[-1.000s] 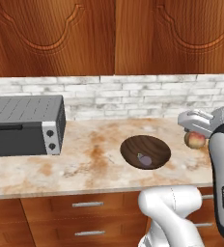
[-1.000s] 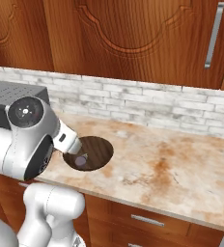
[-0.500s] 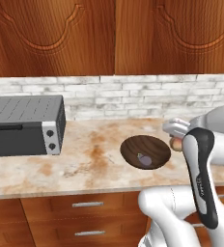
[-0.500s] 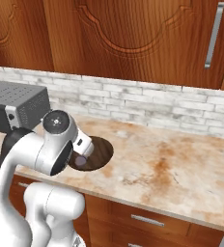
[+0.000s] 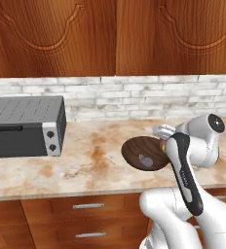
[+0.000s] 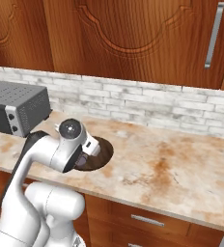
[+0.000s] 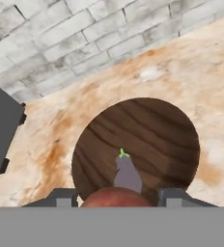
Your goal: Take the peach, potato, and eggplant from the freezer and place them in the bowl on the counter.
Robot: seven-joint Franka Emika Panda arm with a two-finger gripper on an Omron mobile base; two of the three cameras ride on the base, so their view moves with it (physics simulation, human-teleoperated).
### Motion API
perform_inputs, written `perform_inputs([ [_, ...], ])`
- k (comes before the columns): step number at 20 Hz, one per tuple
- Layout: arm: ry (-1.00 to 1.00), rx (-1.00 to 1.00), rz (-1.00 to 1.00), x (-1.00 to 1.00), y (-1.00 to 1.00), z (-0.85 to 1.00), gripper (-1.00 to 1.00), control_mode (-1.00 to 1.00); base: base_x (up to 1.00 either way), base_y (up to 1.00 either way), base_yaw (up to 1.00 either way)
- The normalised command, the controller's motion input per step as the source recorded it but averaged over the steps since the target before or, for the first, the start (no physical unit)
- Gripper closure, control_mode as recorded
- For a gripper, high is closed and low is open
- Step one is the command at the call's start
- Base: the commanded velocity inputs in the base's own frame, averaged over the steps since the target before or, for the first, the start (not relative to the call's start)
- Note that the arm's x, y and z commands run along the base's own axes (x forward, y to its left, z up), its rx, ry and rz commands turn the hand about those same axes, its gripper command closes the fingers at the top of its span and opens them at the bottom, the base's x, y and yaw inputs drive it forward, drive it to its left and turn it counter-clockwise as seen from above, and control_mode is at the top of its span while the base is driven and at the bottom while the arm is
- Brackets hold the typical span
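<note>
While the two-finger gripper (image 7: pixel 115 198) hangs above the shallow round dark brown wooden bowl (image 7: pixel 181 140), its jaws are pinched on the small round reddish-orange peach (image 7: pixel 116 198), which sits between the two dark finger tips at the bottom edge of the hand view. The bowl rests on the beige stone counter with rust-brown marbling (image 5: pixel 90 160), well apart from the grey box-shaped toaster oven (image 5: pixel 25 126) at the left. The small dark purple eggplant with a green stem (image 7: pixel 127 173) already lies inside the bowl, near its middle, directly ahead of the held fruit.

Step in hand: deposit the peach in the bowl.

1. Centre the hand over open bowl floor. In the hand view the peach lines up with the eggplant, so a release here would probably land on it; shifting slightly toward the bare wood to either side should give a cleaner landing.
2. Lower before opening. A round fruit dropped from height is likely to bounce or roll over the shallow rim.
3. Keep the wrist near vertical so the jaws part evenly and the fruit falls straight.
4. Open fully, then retract upward without brushing the rim.

The pale-yellow potato is judged still to be fetched, so the task is roughly at its midpoint.
</note>
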Motion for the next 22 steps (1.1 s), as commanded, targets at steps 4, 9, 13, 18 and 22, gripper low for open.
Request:
perform_inputs([
  [4, 0.08, 0.00, 0.00, 0.36, 0.01, -0.43, 1.00, -1.00, 0.00, 0.00, 0.00],
  [9, 0.07, 0.03, 0.00, 0.29, -0.01, -0.17, 1.00, -1.00, 0.00, 0.00, 0.00],
  [13, 0.07, 0.01, 0.00, 0.38, 0.00, -0.39, 1.00, -1.00, 0.00, 0.00, 0.00],
  [18, 0.06, 0.01, 0.00, 0.42, -0.19, -0.39, 1.00, -1.00, 0.00, 0.00, 0.00],
  [22, 0.04, 0.02, 0.00, 0.37, -0.12, -0.37, 1.00, -1.00, 0.00, 0.00, 0.00],
])
